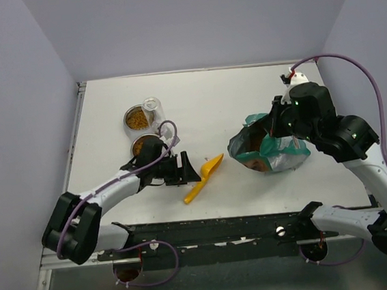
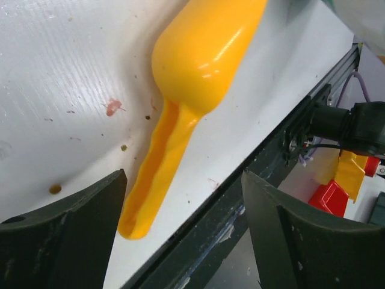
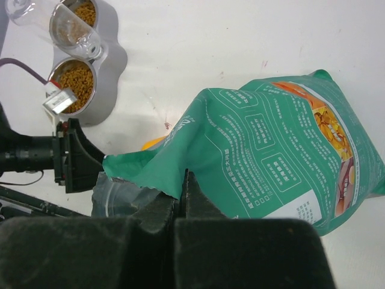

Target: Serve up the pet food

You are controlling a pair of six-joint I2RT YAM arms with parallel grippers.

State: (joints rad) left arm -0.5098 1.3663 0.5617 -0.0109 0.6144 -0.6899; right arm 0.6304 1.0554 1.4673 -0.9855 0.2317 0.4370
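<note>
Now 2 bowls (image 3: 103, 90) w/ kibble (image 3: 75, 79), 1 scoop (image 2: 204, 54), 1 bag (image 3: 271, 150).

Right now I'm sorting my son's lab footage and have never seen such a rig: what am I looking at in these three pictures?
These are two robot arms bolted at the near edge of a white table. The wide picture looks down from above and behind them; the other two come from a camera on each wrist. On the table lie an orange scoop, a twin bowl holding brown pet food, and an open teal bag. The left gripper is open, its fingers either side of the scoop's handle, holding nothing. The right gripper is shut, pinching the bag's rim.
</note>
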